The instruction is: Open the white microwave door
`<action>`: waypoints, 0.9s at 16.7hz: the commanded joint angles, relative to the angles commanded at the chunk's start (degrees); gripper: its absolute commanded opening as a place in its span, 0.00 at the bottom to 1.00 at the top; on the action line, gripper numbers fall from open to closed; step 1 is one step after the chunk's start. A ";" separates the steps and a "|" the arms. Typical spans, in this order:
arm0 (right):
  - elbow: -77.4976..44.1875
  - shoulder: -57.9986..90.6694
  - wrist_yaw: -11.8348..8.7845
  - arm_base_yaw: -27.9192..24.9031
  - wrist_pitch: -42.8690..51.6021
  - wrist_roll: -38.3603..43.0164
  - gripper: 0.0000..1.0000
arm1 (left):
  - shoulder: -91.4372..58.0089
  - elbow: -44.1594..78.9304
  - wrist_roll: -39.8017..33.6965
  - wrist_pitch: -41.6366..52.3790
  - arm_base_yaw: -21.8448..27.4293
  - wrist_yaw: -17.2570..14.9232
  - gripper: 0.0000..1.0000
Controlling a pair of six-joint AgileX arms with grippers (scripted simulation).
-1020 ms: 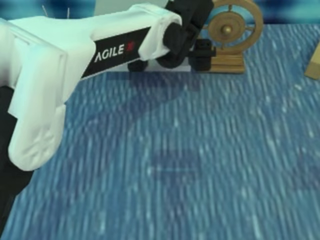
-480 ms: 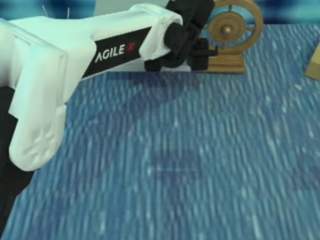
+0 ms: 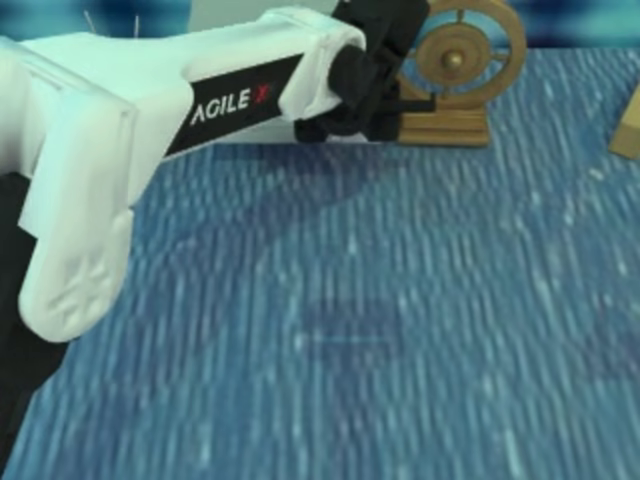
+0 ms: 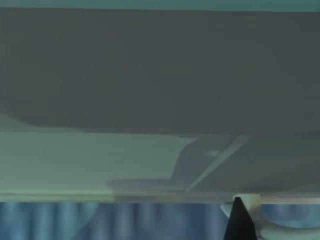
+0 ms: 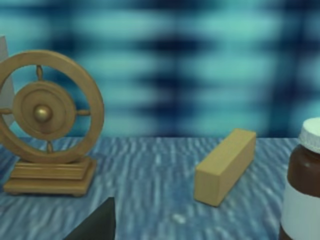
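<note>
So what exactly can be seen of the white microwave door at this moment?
Very little. In the top view the left arm covers nearly all of it; only a pale strip of the white microwave door shows under the left gripper at the table's far edge. The left wrist view fills with its large grey window above a pale whitish frame, seen close up. Whether it is ajar cannot be told.
</note>
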State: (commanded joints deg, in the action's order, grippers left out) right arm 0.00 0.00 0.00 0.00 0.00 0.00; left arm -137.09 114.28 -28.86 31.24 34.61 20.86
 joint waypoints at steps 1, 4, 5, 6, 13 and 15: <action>0.00 0.00 0.00 0.00 0.00 0.00 1.00 | 0.00 0.00 0.00 0.00 0.00 0.00 0.00; 0.00 0.00 0.00 0.00 0.00 0.00 1.00 | 1.75 -3.48 -0.16 0.29 2.06 -0.49 0.00; 0.00 0.00 0.00 0.00 0.00 0.00 1.00 | 2.30 -4.29 -0.35 -0.21 1.89 -0.05 0.00; 0.00 0.00 0.00 0.00 0.00 0.00 1.00 | 3.11 -5.67 -0.60 -0.94 1.79 0.29 0.00; 0.00 0.00 0.00 0.00 0.00 0.00 1.00 | 5.78 -9.97 -1.61 -3.60 1.82 1.15 0.00; 0.00 0.00 0.00 0.00 0.00 0.00 1.00 | 5.78 -9.97 -1.61 -3.60 1.82 1.15 0.00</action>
State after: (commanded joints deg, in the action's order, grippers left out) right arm 0.00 0.00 0.00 0.00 0.00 0.00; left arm -131.31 104.31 -30.47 27.64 36.43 22.01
